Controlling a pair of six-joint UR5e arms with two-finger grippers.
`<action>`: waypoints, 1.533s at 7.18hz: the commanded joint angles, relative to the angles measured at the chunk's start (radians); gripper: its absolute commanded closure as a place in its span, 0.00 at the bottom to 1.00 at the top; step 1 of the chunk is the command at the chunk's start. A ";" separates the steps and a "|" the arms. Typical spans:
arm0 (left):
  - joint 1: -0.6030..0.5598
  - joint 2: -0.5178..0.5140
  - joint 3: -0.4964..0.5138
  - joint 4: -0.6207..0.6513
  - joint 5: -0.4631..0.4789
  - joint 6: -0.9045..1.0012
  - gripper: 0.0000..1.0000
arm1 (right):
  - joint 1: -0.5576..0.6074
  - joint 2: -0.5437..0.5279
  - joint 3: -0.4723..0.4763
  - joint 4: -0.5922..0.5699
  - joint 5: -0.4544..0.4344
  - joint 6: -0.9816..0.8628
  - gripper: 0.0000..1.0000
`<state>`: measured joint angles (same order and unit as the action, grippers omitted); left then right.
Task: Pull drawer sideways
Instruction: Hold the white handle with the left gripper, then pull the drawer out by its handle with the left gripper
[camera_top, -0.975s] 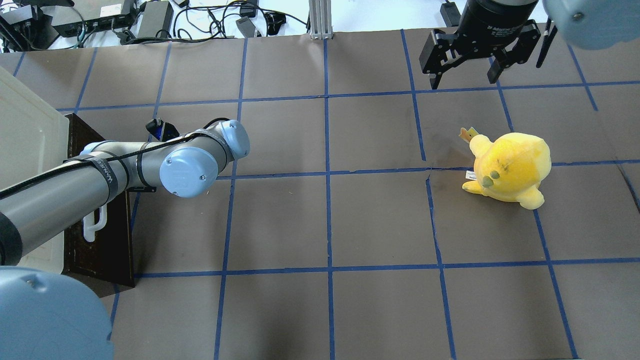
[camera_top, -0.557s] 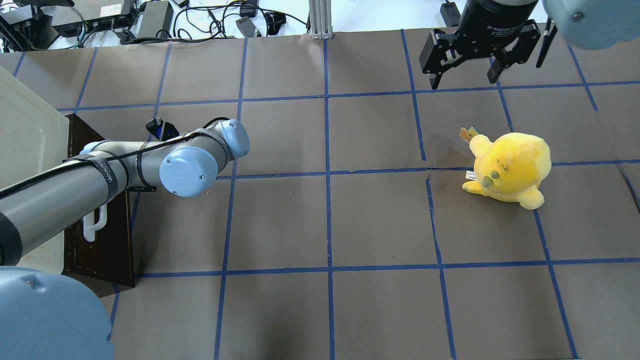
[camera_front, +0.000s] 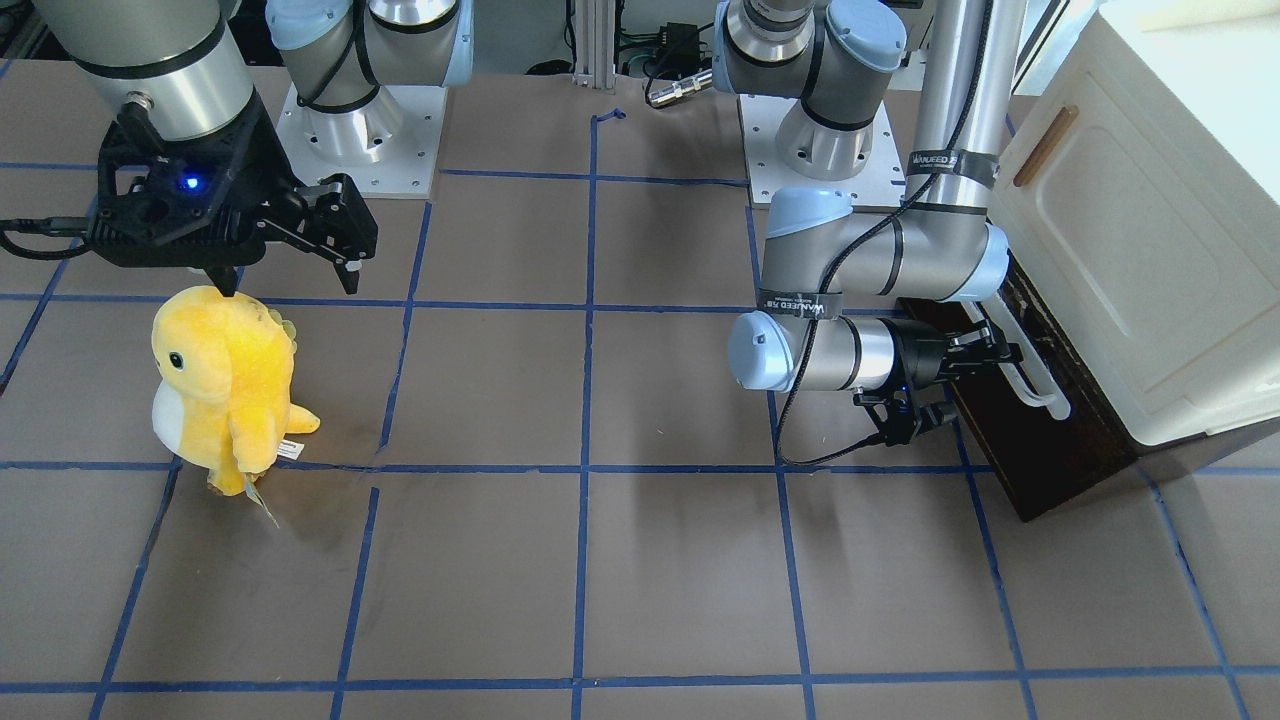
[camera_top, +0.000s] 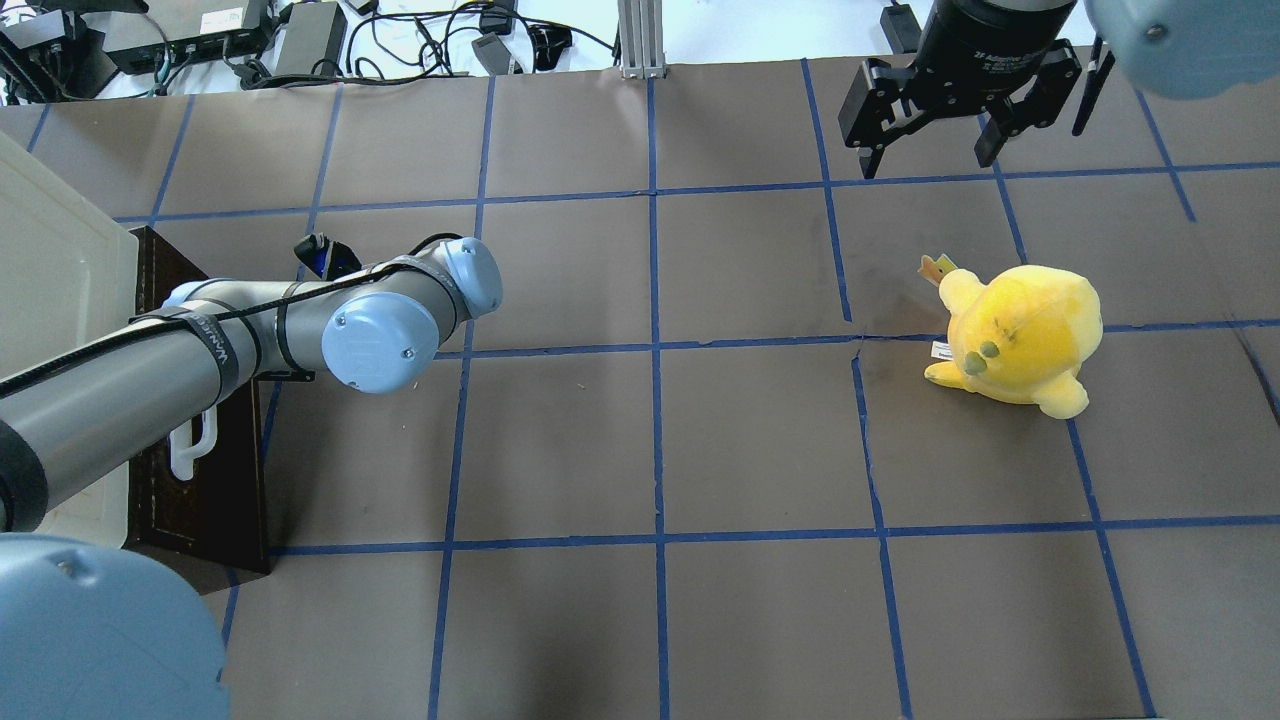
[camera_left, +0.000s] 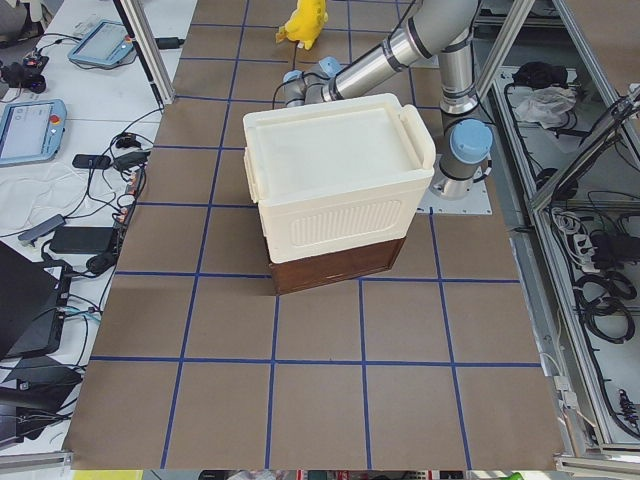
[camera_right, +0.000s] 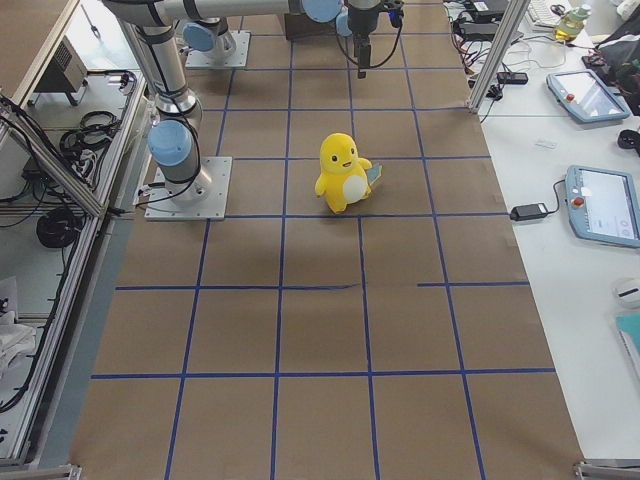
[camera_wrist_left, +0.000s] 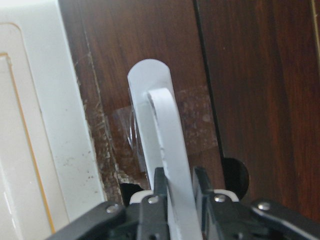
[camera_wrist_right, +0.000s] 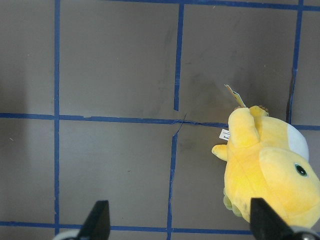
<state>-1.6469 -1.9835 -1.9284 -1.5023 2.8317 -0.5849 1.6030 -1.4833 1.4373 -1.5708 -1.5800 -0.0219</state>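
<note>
exteriors share table, left wrist near drawer

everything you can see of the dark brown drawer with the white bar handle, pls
The dark brown wooden drawer sits at the bottom of the cream-white cabinet, at the table end on the robot's left. Its front looks like scuffed, grainy wood. A long white bar handle runs along the front, its mount patched with clear tape. The left claw is shut on that bar. No interior shows, so it appears closed or barely out.
</note>
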 joint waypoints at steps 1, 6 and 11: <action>-0.004 0.002 0.002 0.004 -0.003 0.005 0.73 | 0.000 0.000 0.000 0.000 0.000 0.000 0.00; -0.053 0.002 0.008 0.005 -0.038 0.002 0.73 | 0.000 0.000 0.000 0.000 0.000 0.000 0.00; -0.105 -0.003 0.052 0.001 -0.080 0.011 0.73 | 0.000 0.000 0.000 0.000 0.000 -0.001 0.00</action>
<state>-1.7410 -1.9848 -1.8842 -1.5012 2.7605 -0.5747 1.6030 -1.4834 1.4373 -1.5708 -1.5800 -0.0217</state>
